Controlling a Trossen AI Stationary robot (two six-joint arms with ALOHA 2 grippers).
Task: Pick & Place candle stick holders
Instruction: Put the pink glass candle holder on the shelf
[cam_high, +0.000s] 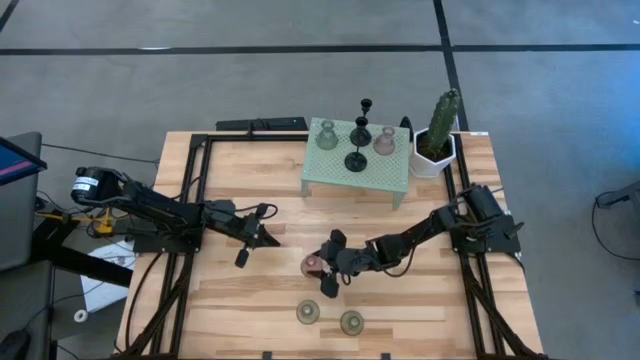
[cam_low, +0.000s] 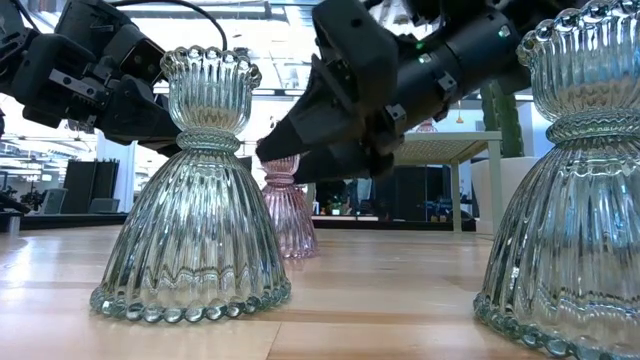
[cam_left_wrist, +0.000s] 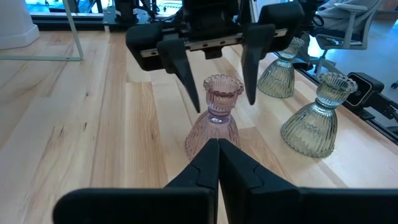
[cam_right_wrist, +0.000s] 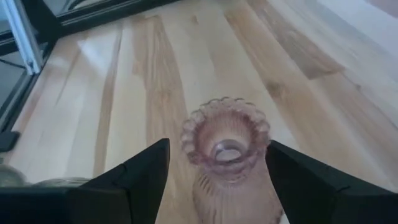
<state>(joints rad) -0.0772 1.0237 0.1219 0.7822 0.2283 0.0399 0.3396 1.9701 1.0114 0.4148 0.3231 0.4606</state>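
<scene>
Pink holder (cam_right_wrist: 227, 149) is standing upright between my right gripper's (cam_high: 327, 266) open fingers, while my shut left gripper (cam_high: 262, 238) is waiting nearby.

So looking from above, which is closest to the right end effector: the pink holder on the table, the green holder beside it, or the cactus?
Right end effector, nearest first:
1. Pink holder, between its open fingers.
2. Green holder, on the table's front part.
3. Cactus, at the far right corner.

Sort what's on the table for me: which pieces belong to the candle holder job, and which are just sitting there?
Job:
pink holder, between the right gripper's open fingers
two green holders at the front edge
on the stand: green holder, pink holder, two black holders

Lying about:
mint stand
cactus
</scene>
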